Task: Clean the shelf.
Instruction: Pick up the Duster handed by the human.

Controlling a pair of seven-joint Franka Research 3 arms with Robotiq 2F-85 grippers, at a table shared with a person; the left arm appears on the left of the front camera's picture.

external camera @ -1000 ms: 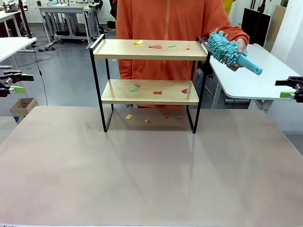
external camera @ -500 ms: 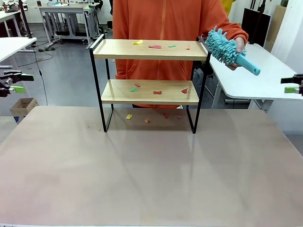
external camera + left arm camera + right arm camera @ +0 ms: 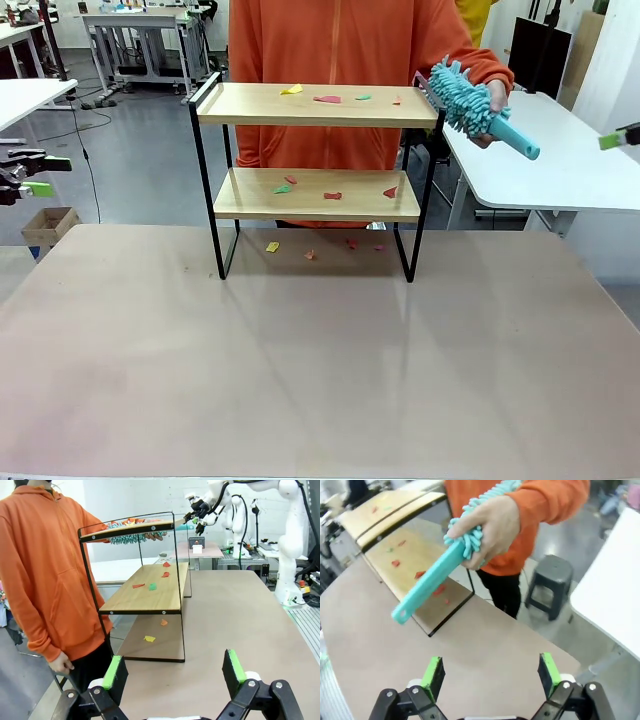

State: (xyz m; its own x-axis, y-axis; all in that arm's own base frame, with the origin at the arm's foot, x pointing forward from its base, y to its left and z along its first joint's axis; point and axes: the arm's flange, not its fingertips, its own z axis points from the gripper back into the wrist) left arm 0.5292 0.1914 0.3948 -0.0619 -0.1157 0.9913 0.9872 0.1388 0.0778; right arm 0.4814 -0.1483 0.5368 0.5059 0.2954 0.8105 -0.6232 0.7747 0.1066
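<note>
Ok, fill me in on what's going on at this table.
A person in an orange hoodie stands behind the small two-tier wooden shelf with a black metal frame, holding a fluffy teal duster in one hand, its handle pointing toward the right tool. Small coloured scraps lie on both boards and on the table beneath. That tool and the left tool are open and empty, out at the sides.

Counter: shelf is stood at the far edge; scraps are scattered under it.
Shelf: coloured scraps are scattered on both boards.
</note>
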